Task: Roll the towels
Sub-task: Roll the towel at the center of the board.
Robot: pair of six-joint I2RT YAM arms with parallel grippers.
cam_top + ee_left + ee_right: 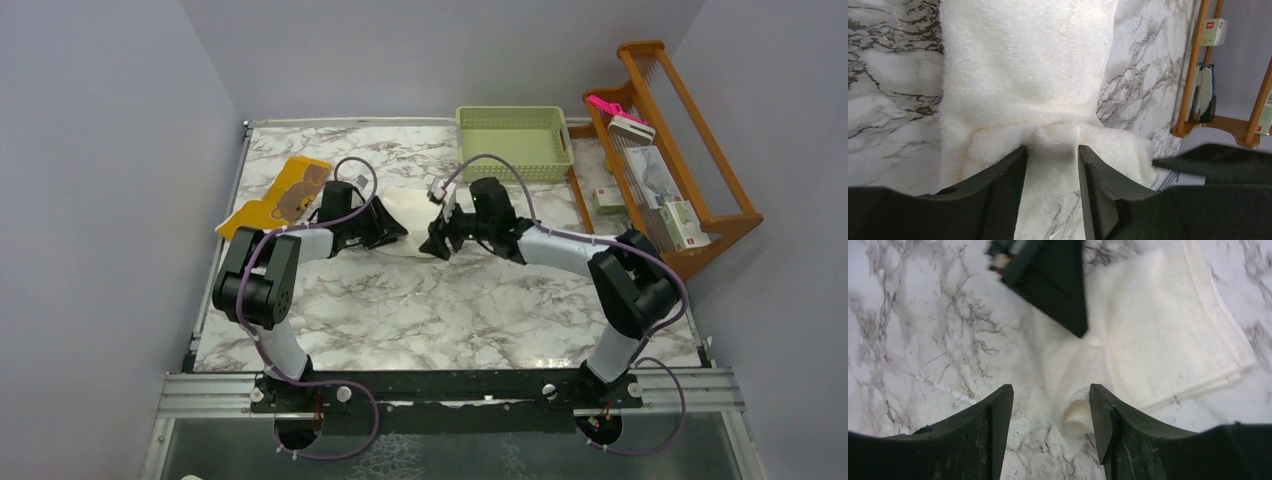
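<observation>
From above, the cream towel (412, 212) sits mid-table between the left gripper (388, 228) and right gripper (440, 240); the yellow bear towel (278, 193) lies flat off to the left, well apart. Left wrist cam: jaws squeezed onto a puckered fold of the cream one; looks fluffy, light and floppy, so I'd guess it slumps unless pinned. Right wrist cam: jaws apart, a small rolled end (1077, 416) just inside one finger; I'd grab that curl by its edge, snugly.
</observation>
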